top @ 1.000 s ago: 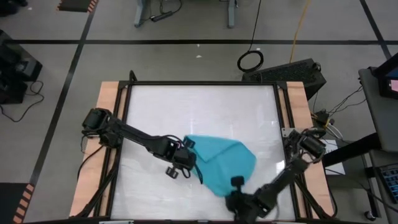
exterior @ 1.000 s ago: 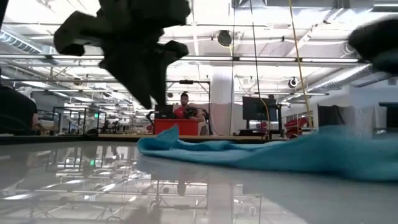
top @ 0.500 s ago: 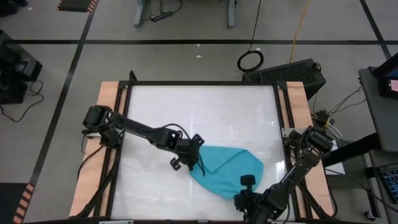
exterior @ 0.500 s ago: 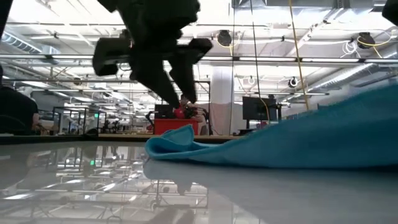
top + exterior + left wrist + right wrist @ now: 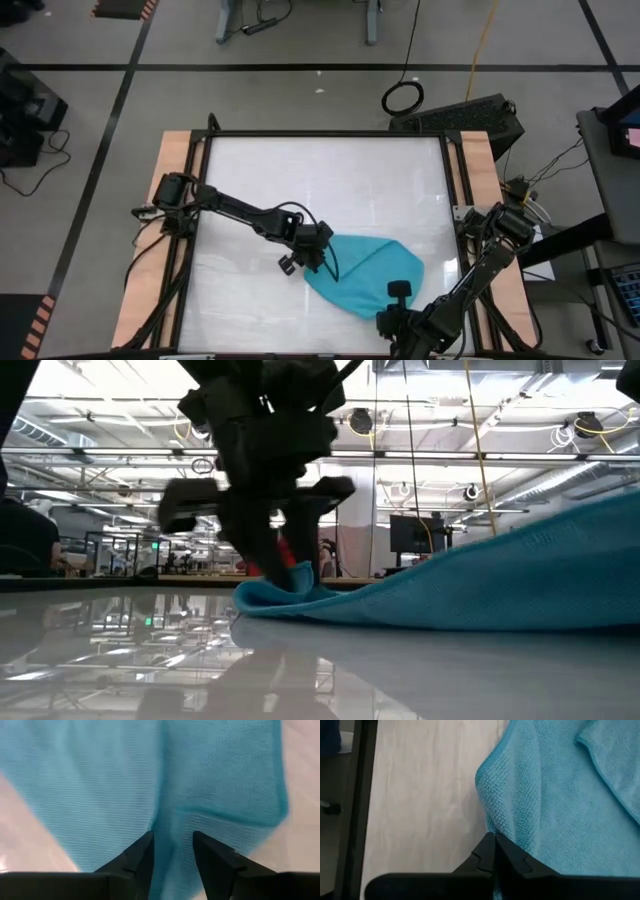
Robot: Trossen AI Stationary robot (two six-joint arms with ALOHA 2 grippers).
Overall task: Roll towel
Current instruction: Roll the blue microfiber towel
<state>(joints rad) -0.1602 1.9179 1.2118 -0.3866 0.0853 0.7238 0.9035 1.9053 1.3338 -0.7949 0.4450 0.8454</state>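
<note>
The turquoise towel [image 5: 370, 270] lies bunched on the near right part of the white table [image 5: 300, 170]. Its left end rests on the tabletop, and it slopes up toward the right in the low view [image 5: 480, 590]. My left gripper [image 5: 318, 258] is down at the towel's left end, open, with a raised fold of cloth between its fingers [image 5: 172, 855]. At the towel's near end, my right gripper [image 5: 393, 303] is shut on the cloth [image 5: 495, 842]. My left gripper comes slanting down from the table's left, and its fingertips [image 5: 285, 565] meet the towel's left end. A raised fold [image 5: 172, 832] stands in the gap between the two fingers [image 5: 210, 855]. That end stays on the table. My right gripper pinches the towel's near edge [image 5: 492, 827] between its shut fingers, slanting down from the near right. Whether it has one layer or several does not show. The held end is lifted, and the cloth slopes from it down to the table.
Wooden rails [image 5: 175, 200] and a black frame run along the table's left and right sides. The far half of the tabletop [image 5: 320, 170] is bare white surface. Cables and a black box [image 5: 465, 115] lie on the floor beyond the far right corner.
My left gripper has gone down and toward the near right, rolling its wrist, and has come onto the towel's left end. My right gripper has lifted the towel's near right part. The towel, spread wider before, is now drawn into a narrower bunch with its right side raised.
</note>
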